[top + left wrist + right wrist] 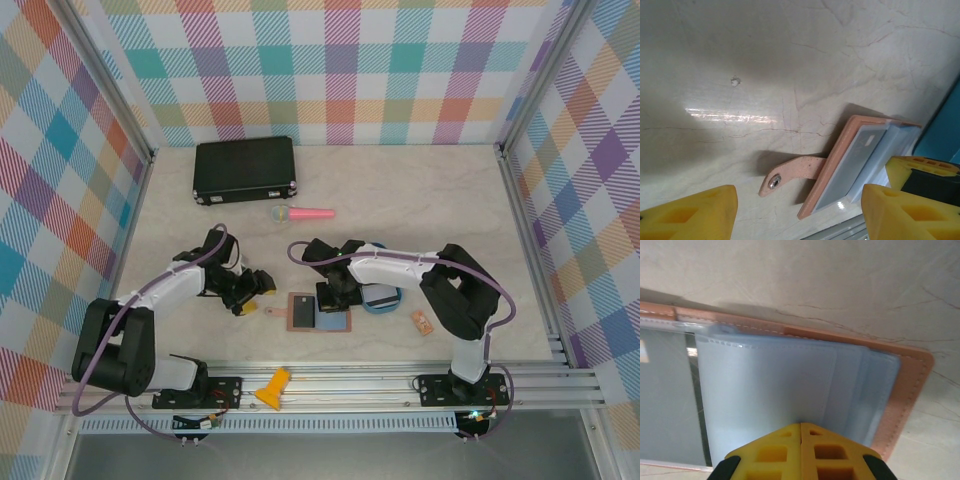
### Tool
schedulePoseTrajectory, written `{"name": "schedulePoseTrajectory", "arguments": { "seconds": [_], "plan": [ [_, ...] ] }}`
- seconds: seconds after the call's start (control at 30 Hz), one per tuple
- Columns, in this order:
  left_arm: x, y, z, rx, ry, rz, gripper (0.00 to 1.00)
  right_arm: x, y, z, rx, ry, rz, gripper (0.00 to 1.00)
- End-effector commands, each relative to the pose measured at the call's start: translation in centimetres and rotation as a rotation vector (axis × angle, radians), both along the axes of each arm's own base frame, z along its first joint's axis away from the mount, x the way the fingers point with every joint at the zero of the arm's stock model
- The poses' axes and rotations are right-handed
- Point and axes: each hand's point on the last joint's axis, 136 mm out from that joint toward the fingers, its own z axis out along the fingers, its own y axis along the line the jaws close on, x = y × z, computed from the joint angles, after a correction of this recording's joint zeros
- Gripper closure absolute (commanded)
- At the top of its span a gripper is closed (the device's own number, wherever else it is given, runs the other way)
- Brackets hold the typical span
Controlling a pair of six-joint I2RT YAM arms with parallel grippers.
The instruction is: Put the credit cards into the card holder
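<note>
The card holder lies open on the table near the front, pinkish-brown outside with grey-blue clear sleeves inside. My right gripper is shut, and its yellow fingertips press on the fanned sleeves of the card holder. My left gripper is open just left of the holder; in its wrist view the holder's strap with a metal snap lies between the yellow fingers. A pale grey credit card rests in the blue tray, partly hidden by the right arm.
The blue oval tray sits right of the holder. A small orange tag piece lies further right. A black case and a pink-and-green object are at the back. A yellow piece sits on the front rail.
</note>
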Motion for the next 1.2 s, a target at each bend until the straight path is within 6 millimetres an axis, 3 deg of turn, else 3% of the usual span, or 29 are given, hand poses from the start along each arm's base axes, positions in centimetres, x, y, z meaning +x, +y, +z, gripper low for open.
{"name": "schedulePoseTrajectory", "arguments": {
  "seconds": [0.0, 0.3, 0.53, 0.77, 1.0, 1.17],
  "plan": [
    [-0.4, -0.2, -0.6, -0.028, 0.018, -0.011, 0.34, -0.4, 0.9, -0.6, 0.039, 0.036, -0.006, 1.0],
    [-0.7, -0.5, -2.0, -0.035, 0.058, -0.028, 0.37, -0.1, 2.1, -0.6, 0.097, 0.044, -0.017, 1.0],
    [-0.5, -1.1, -2.3, -0.07, 0.065, -0.038, 0.57, 0.1, 2.0, -0.5, 0.098, 0.045, -0.031, 1.0],
    [-1.2, -0.8, -2.5, -0.051, 0.081, -0.058, 0.68, 0.2, 1.6, -0.7, 0.094, 0.052, -0.048, 1.0],
    [-2.3, -0.2, -2.8, 0.018, 0.101, -0.085, 0.71, 0.4, 1.3, -0.5, 0.106, 0.05, -0.065, 1.0],
    [-2.9, -0.4, -3.3, 0.029, 0.125, -0.101, 0.86, 0.4, 1.4, -0.6, 0.116, 0.054, -0.071, 1.0]
  ]
}}
